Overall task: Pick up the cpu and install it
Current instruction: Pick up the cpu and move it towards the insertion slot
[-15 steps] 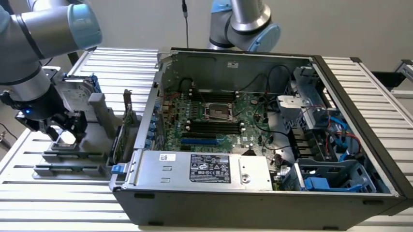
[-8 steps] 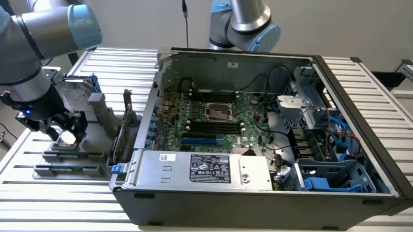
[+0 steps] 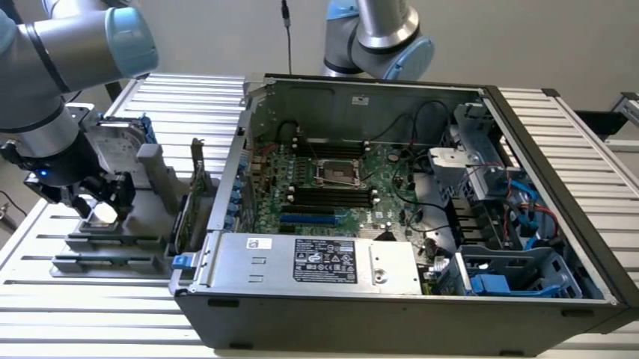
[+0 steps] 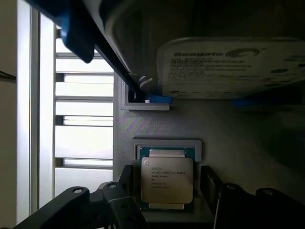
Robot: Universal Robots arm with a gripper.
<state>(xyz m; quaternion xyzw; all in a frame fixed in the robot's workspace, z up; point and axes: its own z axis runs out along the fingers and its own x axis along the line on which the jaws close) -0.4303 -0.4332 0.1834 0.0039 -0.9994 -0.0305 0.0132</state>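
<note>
The cpu [image 4: 167, 180] is a flat square chip with a silver top. It lies in a recess of the grey holder [image 4: 228, 138]; in the exterior view the cpu [image 3: 102, 212] is at the left, outside the case. My gripper [image 3: 100, 205] is lowered over it and stands open. One dark finger [image 4: 127, 179] flanks the chip on one side and the other finger [image 4: 210, 183] on the opposite side, each with a small gap. Nothing is gripped. The motherboard's socket [image 3: 337, 173] sits in the middle of the open computer case [image 3: 299, 314].
A silver hard drive [image 4: 228, 67] in a blue frame stands upright just behind the cpu on the holder [image 3: 110, 243]. A dark card [image 3: 197, 179] stands between holder and case. A second arm [image 3: 379, 37] hangs behind the case. Slatted table [image 3: 90, 314] lies all around.
</note>
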